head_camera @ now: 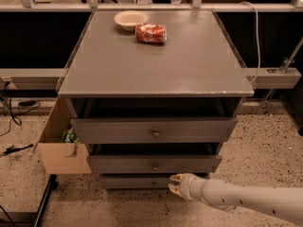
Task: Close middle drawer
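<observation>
The grey cabinet (pixel 156 56) has three drawers. The middle drawer (pixel 118 164), with a small round knob (pixel 155 166), stands pulled out a little, with a dark gap above its front. The uppermost drawer (pixel 113 129) stands out further. The lowest drawer (pixel 128 181) sits below. My gripper (pixel 174 183), on a white arm (pixel 236 198) coming in from the lower right, is low in front of the cabinet. It sits just under the middle drawer's front, right of centre, against the lowest drawer's face.
A bowl (pixel 130 20) and a red can (pixel 150 33) lying on its side rest on the cabinet top. An open cardboard box (pixel 61 150) stands at the cabinet's left. Cables (pixel 14 117) lie on the speckled floor at left. A rail (pixel 274 74) runs behind.
</observation>
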Robot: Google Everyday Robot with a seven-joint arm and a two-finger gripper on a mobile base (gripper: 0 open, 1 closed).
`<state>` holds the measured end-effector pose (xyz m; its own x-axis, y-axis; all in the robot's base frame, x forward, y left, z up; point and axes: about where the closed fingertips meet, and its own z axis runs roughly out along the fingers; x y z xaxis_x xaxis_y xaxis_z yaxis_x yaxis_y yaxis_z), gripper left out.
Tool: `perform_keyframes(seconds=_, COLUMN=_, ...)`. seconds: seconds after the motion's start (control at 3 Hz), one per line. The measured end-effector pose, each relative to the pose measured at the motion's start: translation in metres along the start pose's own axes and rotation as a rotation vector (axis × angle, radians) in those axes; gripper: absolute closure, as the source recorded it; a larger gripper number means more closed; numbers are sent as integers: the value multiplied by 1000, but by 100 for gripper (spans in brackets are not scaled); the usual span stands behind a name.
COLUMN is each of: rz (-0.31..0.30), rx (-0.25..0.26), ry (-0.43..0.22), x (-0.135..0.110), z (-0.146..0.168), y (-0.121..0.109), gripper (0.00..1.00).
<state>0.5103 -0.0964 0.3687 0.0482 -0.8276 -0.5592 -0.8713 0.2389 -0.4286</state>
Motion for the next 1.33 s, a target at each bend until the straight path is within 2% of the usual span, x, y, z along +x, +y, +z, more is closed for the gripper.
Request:
perform_keyframes(seconds=0.33, rz=-33, rx=51, ry=2, x=-2, z=9, y=-21, gripper=96)
perform_keyframes(seconds=0.67, rz=-51, rx=88, ry=12, x=-1, z=17, y=-35, gripper=100)
perform_keyframes(seconds=1.33, rz=-67, rx=119, ry=24, x=0, z=27, y=-50, gripper=100)
